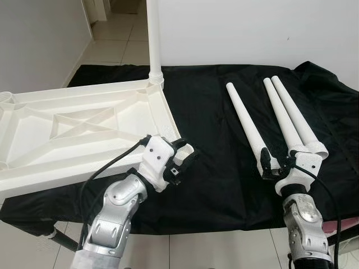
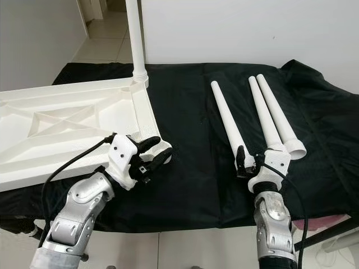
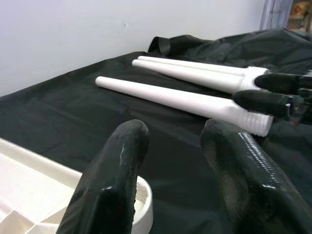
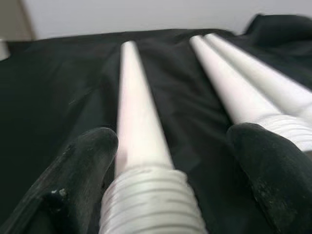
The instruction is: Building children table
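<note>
The white plastic tabletop [image 1: 73, 129] lies upside down on the left of the black-draped table. One white leg [image 1: 153, 39] stands upright in its far right corner. My left gripper [image 1: 188, 154] is open, its fingers on either side of the near right corner socket [image 3: 141, 202]. Three loose white legs lie on the cloth to the right. My right gripper [image 1: 276, 159] is open and straddles the threaded end of the leftmost leg [image 4: 141, 141], with a clear gap to one finger. The other two legs [image 1: 291, 115] lie side by side just beyond it.
The black cloth [image 1: 213, 185] covers the whole table and bunches up at the far right [image 1: 331, 78]. A white wall stands behind it. Tiled floor runs through a doorway at the back left [image 1: 112, 39]. Something pink [image 1: 348, 224] shows under the table's right end.
</note>
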Motion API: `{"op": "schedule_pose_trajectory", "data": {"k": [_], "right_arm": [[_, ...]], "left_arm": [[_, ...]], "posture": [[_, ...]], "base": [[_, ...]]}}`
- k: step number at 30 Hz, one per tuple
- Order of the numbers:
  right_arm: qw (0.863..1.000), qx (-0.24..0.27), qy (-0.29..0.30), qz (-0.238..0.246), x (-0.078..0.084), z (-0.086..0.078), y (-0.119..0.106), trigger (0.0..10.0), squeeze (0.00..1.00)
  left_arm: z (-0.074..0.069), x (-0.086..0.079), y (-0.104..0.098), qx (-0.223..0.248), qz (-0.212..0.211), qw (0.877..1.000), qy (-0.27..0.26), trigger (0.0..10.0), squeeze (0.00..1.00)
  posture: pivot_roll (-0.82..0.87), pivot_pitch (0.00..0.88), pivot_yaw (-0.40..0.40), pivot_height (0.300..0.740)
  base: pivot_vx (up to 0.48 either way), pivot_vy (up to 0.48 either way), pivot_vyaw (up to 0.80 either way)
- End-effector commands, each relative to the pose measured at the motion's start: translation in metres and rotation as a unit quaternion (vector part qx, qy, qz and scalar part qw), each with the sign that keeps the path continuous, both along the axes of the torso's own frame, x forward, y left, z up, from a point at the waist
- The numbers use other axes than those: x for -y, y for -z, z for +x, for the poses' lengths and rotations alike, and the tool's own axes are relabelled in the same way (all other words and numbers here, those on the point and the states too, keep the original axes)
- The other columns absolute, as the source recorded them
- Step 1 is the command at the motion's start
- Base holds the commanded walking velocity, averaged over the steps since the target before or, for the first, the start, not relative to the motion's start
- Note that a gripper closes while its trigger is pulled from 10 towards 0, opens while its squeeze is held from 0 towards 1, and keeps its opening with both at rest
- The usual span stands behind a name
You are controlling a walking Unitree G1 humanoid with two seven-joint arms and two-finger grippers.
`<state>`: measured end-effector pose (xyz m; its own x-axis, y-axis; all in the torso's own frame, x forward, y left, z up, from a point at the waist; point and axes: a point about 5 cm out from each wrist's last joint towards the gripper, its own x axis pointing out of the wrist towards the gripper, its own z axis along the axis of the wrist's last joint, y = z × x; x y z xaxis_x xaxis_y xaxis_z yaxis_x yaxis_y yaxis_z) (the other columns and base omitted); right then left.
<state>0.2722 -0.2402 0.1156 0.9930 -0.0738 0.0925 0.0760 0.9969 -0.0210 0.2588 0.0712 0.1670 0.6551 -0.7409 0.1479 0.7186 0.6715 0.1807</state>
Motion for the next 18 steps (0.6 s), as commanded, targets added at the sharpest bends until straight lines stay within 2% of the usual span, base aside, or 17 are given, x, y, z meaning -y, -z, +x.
{"op": "schedule_pose_trajectory", "data": {"k": [1, 6, 9, 14, 18], "right_arm": [[1.0, -0.02, -0.02, 0.005, 0.005, 0.006, 0.004, 10.0, 0.0], [0.999, -0.034, -0.042, 0.0, 0.007, 0.011, 0.007, 10.0, 0.0], [0.996, -0.05, -0.073, -0.001, 0.002, 0.016, 0.015, 10.0, 0.0], [0.995, -0.058, -0.085, 0.003, -0.003, 0.02, 0.02, 10.0, 0.0], [0.993, -0.067, -0.102, 0.01, -0.014, 0.028, 0.027, 9.8, 0.0]], "left_arm": [[0.001, 0.002, 0.002, 0.002, 0.012, 1.0, 0.0, 10.0, 0.0], [0.004, 0.002, 0.0, 0.007, 0.011, 1.0, -0.003, 10.0, 0.0], [0.008, 0.002, -0.003, 0.011, 0.007, 1.0, -0.011, 10.0, 0.0], [0.009, 0.003, -0.004, 0.011, 0.005, 1.0, -0.013, 10.0, 0.0], [0.012, 0.003, -0.006, 0.014, 0.005, 1.0, -0.017, 10.0, 0.0]], "posture": [[-0.02, 0.0, -0.017, 0.74], [-0.02, 0.0, -0.022, 0.74], [-0.01, 0.004, -0.027, 0.74], [-0.01, 0.004, -0.029, 0.74], [0.0, 0.0, -0.032, 0.74]], "base": [[0.0, 0.0, 0.0], [0.0, 0.0, 0.0], [0.0, 0.0, 0.0], [0.0, 0.0, 0.0], [0.0, 0.0, 0.0]]}}
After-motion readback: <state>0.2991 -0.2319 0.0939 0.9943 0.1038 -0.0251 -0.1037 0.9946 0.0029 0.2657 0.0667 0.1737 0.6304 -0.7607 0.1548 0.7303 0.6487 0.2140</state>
